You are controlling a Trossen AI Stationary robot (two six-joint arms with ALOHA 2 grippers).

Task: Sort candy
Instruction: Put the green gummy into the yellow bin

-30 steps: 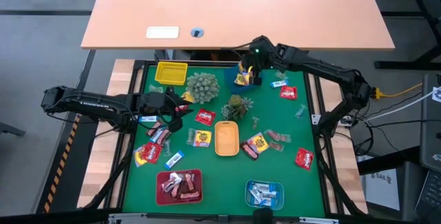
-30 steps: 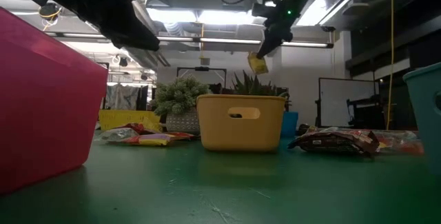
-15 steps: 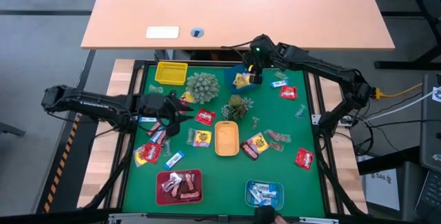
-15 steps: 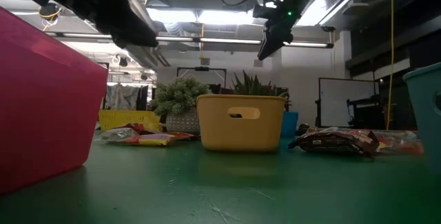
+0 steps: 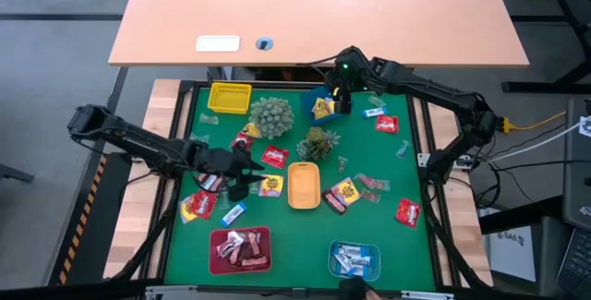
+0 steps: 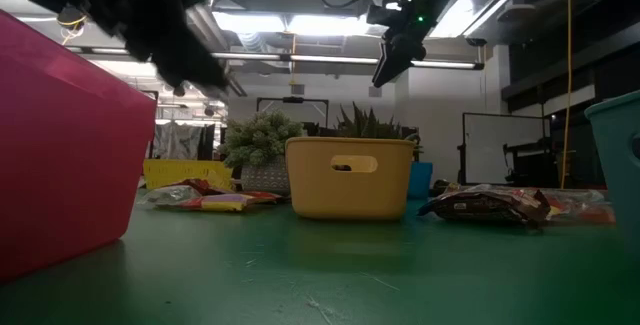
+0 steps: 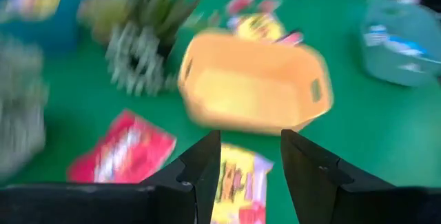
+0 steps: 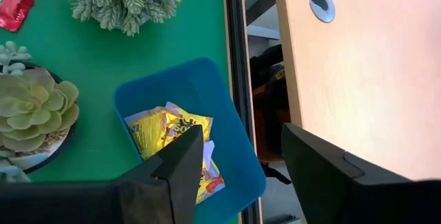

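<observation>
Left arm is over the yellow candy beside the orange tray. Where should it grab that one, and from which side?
The yellow candy lies flat on the green mat, just short of the orange tray, with the open left gripper right above it. Probably best to come straight down and pinch across its narrow width at the middle, jaws along the long edges, keeping clear of the tray wall.

Your left gripper hangs with its fingers apart over a yellow candy, hemmed in by the orange tray on one side and red candies on the other. Two spiky plants stand between it and the blue tray — go round them. Your right gripper, fingers parted, hovers above that blue tray, hard against the mat's far edge. Open green mat lies between the red tray and teal tray
</observation>
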